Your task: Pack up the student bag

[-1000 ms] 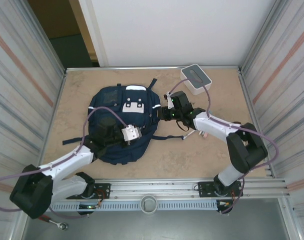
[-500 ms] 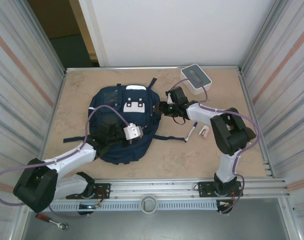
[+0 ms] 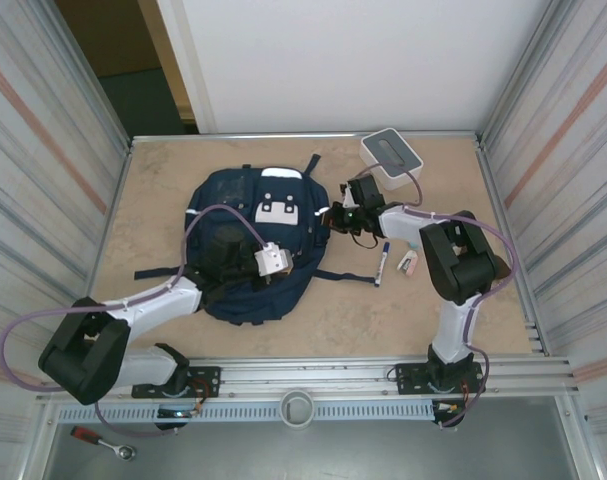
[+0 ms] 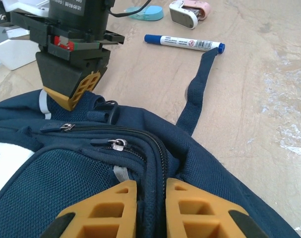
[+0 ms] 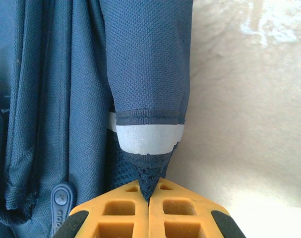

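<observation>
The navy student bag (image 3: 245,250) lies flat at table centre-left, white patches facing up. My left gripper (image 3: 291,256) is on its right side, shut on a fold of fabric beside the zipper (image 4: 150,198); a zipper pull (image 4: 118,144) sits just ahead of the fingers. At the bag's upper right edge, my right gripper (image 3: 333,218) is shut on a corner of dark mesh (image 5: 149,191) below a pale reflective stripe (image 5: 148,139). The left wrist view has the right gripper (image 4: 71,91) at the bag's far edge.
A white box (image 3: 390,157) stands at the back right. A blue marker (image 3: 383,262) and a small pink-and-white item (image 3: 407,264) lie right of the bag, by a loose strap (image 4: 197,89). A teal object (image 4: 143,12) sits further off. Metal walls enclose the table.
The bag has slid slightly right, held by both grippers. The right arm has folded in closer, and the left arm has reached further forward.
</observation>
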### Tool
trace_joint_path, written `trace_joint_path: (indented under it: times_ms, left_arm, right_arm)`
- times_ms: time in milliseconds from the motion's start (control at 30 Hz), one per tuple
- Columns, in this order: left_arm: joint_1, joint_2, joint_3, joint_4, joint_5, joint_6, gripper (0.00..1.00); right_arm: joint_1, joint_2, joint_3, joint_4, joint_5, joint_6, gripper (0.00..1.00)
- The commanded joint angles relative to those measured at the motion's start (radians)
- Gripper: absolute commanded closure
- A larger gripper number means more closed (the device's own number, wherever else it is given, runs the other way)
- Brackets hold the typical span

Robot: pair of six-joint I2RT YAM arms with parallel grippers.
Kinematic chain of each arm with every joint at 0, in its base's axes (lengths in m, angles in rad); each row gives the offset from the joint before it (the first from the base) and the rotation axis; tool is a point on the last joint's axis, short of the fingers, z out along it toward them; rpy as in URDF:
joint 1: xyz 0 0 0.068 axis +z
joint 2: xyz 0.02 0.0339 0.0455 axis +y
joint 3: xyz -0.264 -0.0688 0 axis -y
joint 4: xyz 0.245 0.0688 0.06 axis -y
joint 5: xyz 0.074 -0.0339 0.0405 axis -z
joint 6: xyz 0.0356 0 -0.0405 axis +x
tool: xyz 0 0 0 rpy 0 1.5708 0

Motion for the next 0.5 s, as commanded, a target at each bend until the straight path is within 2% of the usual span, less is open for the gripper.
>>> trace_joint_path:
  times_ms: [0,100,233,333,467]
  left_arm:
    - [0.027,-0.008,0.020,0.012,-0.083,-0.071,0.79]
    - [0.064,-0.040,0.008,0.023,-0.186,-0.129,0.69]
    - [0.133,-0.074,-0.013,0.045,-0.318,-0.253,0.62]
    - [0.181,-0.123,-0.037,0.062,-0.468,-0.380,0.47]
    - [0.263,-0.203,-0.030,-0.024,-0.547,-0.599,0.35]
  right_arm:
    - [-0.003,-0.085,-0.077,0.003,0.026,0.005,1.00]
    - [0.005,-0.143,-0.159,0.067,0.044,0.037,1.00]
    - [0.058,-0.212,-0.239,0.124,0.093,0.062,1.00]
    - [0.129,-0.256,-0.289,0.149,0.151,0.076,1.00]
    - [0.251,-0.282,-0.332,0.183,0.213,0.093,0.97]
